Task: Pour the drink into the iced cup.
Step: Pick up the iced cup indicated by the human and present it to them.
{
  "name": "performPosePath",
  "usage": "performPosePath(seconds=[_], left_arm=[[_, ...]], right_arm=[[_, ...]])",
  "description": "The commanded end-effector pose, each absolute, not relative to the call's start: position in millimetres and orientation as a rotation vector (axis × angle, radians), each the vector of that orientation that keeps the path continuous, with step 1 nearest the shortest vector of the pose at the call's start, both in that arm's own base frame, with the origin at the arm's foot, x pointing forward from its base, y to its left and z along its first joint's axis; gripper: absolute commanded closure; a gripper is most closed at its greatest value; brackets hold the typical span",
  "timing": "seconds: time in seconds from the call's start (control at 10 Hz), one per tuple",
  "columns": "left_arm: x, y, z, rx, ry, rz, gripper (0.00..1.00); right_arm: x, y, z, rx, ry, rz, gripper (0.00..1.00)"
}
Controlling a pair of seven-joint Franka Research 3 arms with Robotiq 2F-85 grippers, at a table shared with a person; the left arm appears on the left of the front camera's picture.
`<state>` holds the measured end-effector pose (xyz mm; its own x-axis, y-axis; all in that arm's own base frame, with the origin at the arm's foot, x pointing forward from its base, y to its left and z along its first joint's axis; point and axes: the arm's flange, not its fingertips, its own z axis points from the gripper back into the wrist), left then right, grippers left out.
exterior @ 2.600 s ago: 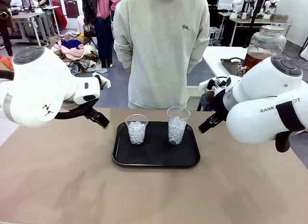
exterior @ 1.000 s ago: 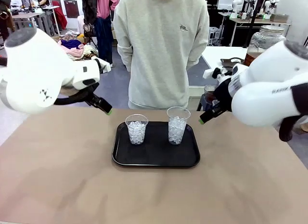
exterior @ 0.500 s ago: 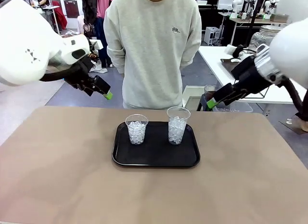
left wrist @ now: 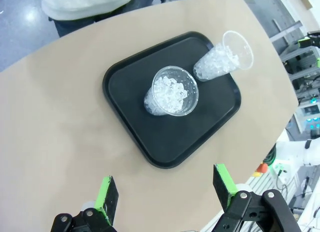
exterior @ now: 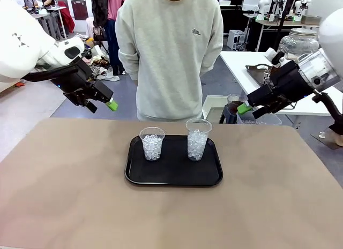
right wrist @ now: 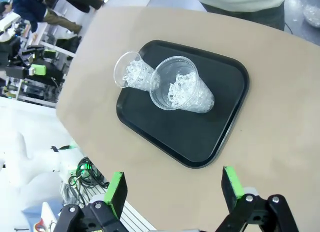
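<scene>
No word, number or brand can be read anywhere; the person's sweatshirt point(exterior: 169, 61) carries a small dark emblem point(exterior: 192, 32) on the chest, too small to make out; the white shell of the left arm point(exterior: 16, 48) bears a little cluster of dark marks point(exterior: 21, 39), which do not read as letters.
</scene>
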<state>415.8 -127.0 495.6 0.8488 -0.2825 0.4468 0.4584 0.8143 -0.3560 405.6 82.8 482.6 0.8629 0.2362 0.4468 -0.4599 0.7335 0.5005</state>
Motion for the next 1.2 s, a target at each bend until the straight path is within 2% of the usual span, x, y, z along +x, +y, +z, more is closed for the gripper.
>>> performPosePath(seconds=[0.0, 0.4, 0.5, 0.8, 1.1], left_arm=[[414.8, -130.4, 496.0, -0.464, -0.402, -0.419, 0.0], [414.8, -130.4, 496.0, -0.464, -0.402, -0.419, 0.0], [413.8, -132.6, 495.9, -0.447, -0.39, -0.415, 0.0], [430.1, -104.7, 502.8, -0.637, -0.331, -0.174, 0.0], [444.9, -88.2, 492.7, -0.819, -0.244, -0.119, 0.0]], right_arm=[[401.2, 86.1, 485.6, 0.628, -0.38, 0.393, 0.0], [404.6, 85.1, 484.2, 0.61, -0.372, 0.392, 0.0], [408.3, 91.3, 489.4, 0.675, -0.35, 0.34, 0.0], [421.5, 66.0, 497.1, 0.849, -0.291, 0.101, 0.0], [423.3, 50.2, 483.1, 0.997, -0.228, 0.066, 0.0]])
